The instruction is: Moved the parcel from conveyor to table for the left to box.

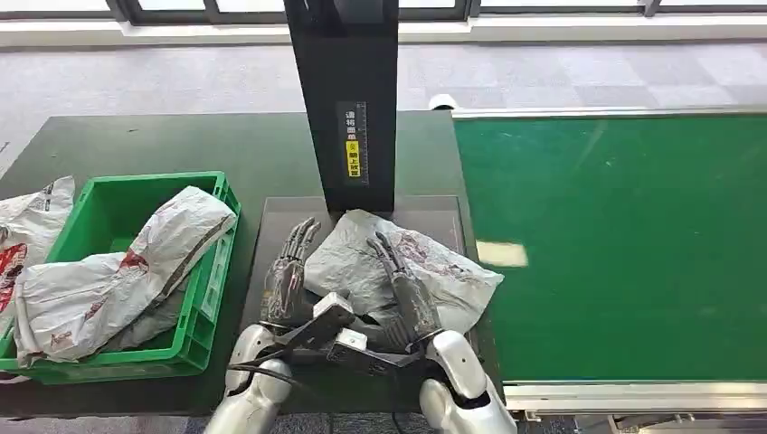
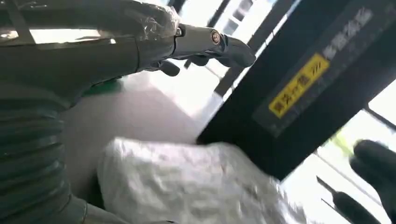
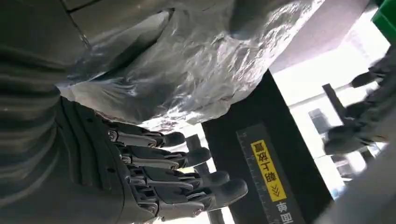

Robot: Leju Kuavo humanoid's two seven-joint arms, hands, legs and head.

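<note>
A crumpled grey plastic parcel (image 1: 411, 262) with red print lies on the dark plate (image 1: 271, 217) in front of the black post (image 1: 348, 99). My right hand (image 1: 407, 294) lies over the parcel's near part with its fingers stretched out. In the right wrist view those fingers (image 3: 187, 175) stand a little off the parcel (image 3: 187, 70). My left hand (image 1: 291, 271) is beside the parcel's left edge, fingers straight and holding nothing. The left wrist view shows its fingers (image 2: 205, 44) above the parcel (image 2: 187, 186).
A green crate (image 1: 213, 289) at the left holds several grey parcels, and another parcel (image 1: 32, 217) lies outside its far left wall. The green conveyor belt (image 1: 624, 244) runs along the right. The black post (image 2: 303, 93) rises right behind the parcel.
</note>
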